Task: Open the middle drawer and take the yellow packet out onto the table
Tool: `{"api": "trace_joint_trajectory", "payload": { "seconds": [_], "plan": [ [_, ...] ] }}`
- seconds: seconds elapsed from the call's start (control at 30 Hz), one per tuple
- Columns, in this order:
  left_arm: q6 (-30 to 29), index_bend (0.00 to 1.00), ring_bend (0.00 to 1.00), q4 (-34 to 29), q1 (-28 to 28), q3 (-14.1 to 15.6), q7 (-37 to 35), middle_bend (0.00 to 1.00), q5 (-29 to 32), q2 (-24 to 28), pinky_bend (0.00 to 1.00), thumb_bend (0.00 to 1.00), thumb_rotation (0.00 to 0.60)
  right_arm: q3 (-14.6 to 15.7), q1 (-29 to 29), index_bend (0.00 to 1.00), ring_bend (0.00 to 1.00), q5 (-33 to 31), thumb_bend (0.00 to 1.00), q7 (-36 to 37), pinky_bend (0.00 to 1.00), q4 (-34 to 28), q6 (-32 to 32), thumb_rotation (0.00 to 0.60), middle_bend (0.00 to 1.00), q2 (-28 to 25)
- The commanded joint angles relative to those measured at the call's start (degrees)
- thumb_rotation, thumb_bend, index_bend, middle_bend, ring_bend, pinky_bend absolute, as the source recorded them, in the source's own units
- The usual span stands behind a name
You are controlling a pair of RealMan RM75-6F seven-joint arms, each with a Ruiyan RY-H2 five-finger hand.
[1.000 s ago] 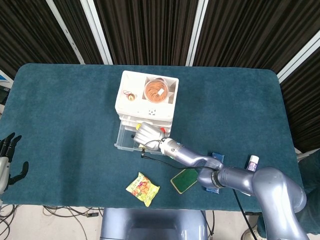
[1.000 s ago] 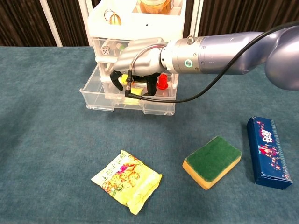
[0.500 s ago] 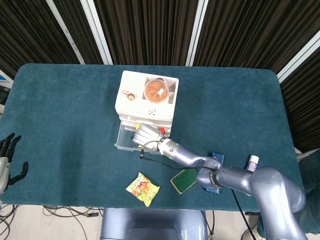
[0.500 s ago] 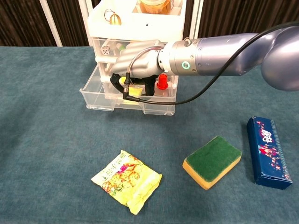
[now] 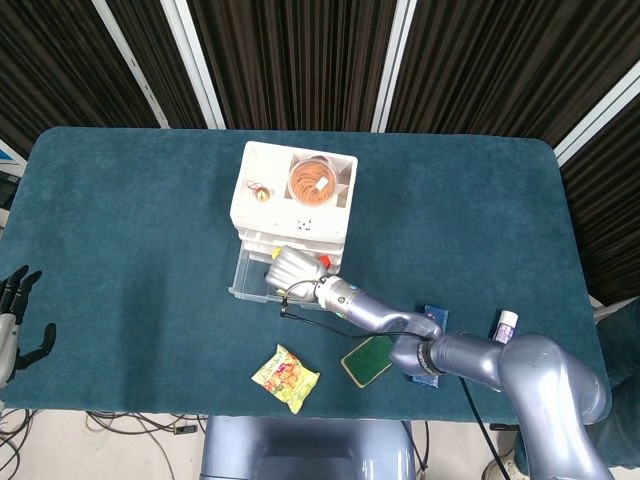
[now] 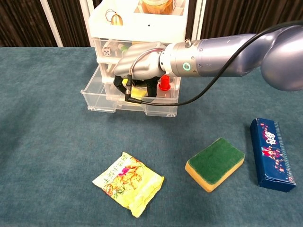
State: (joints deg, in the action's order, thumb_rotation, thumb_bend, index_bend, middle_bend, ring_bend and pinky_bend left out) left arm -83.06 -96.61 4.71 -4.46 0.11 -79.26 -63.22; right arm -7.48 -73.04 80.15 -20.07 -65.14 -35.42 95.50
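Step in hand: retrieval from the open clear plastic drawer [image 6: 124, 102] of the white drawer unit [image 5: 293, 195]. The right hand [image 6: 140, 65] reaches down into that drawer, fingers [image 6: 118, 81] curled over something yellow [image 6: 136, 89]; whether they actually grip it, I cannot tell. Judgement: next move calls for a firm pinch, then a lift clear of the drawer's front wall and out to the teal table [image 6: 52, 156].

A crinkled yellow printed packet [image 6: 129, 183] already lies on the table, well in front of the unit.

The left hand [image 5: 14, 315] hovers far left of the unit, fingers apart, empty.
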Motion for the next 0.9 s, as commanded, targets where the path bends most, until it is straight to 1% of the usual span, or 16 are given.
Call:
{"api": "trace_joint_trajectory", "payload": {
  "seconds": [0.03, 0.33, 0.43, 0.6, 0.73, 0.9],
  "plan": [
    [0.0, 0.07, 0.0, 0.0, 0.0, 0.0, 0.0, 0.0, 0.0, 0.0, 0.0, 0.44, 0.6, 0.0, 0.1, 0.51, 1.0, 0.0, 0.37, 0.2, 1.0, -0.1, 0.1, 0.6, 0.89, 0.0],
    [0.0, 0.07, 0.0, 0.0, -0.1, 0.0, -0.2, 0.0, 0.1, 0.1, 0.0, 0.44, 0.6, -0.1, 0.4, 0.55, 1.0, 0.3, 0.38, 0.4, 1.0, -0.4, -0.8, 0.6, 0.89, 0.0],
    [0.1, 0.07, 0.0, -0.1, 0.0, 0.0, -0.3, 0.0, 0.2, 0.1, 0.0, 0.44, 0.6, -1.0, 1.0, 0.56, 1.0, 0.5, 0.38, 1.1, 1.0, -3.0, -2.8, 0.6, 0.89, -1.6],
    [0.2, 0.07, 0.0, -0.1, 0.0, 0.0, -0.4, 0.01, 0.1, 0.2, 0.0, 0.44, 0.6, -2.0, 1.9, 0.56, 1.0, -0.1, 0.38, 1.2, 1.0, -7.0, -4.1, 0.6, 0.89, -4.5],
    [0.2, 0.07, 0.0, 0.0, 0.1, 0.1, -0.2, 0.0, -0.1, 0.1, 0.0, 0.44, 0.6, -2.5, 3.7, 0.56, 1.0, -0.5, 0.38, 0.2, 1.0, -14.2, -6.1, 0.6, 0.89, -10.4],
    [0.2, 0.07, 0.0, -0.1, 0.1, 0.2, 0.2, 0.0, -0.3, 0.0, 0.0, 0.44, 0.6, -2.7, 6.5, 0.56, 1.0, -0.9, 0.38, 0.0, 1.0, -21.5, -8.8, 0.6, 0.89, -17.3]
  ]
}}
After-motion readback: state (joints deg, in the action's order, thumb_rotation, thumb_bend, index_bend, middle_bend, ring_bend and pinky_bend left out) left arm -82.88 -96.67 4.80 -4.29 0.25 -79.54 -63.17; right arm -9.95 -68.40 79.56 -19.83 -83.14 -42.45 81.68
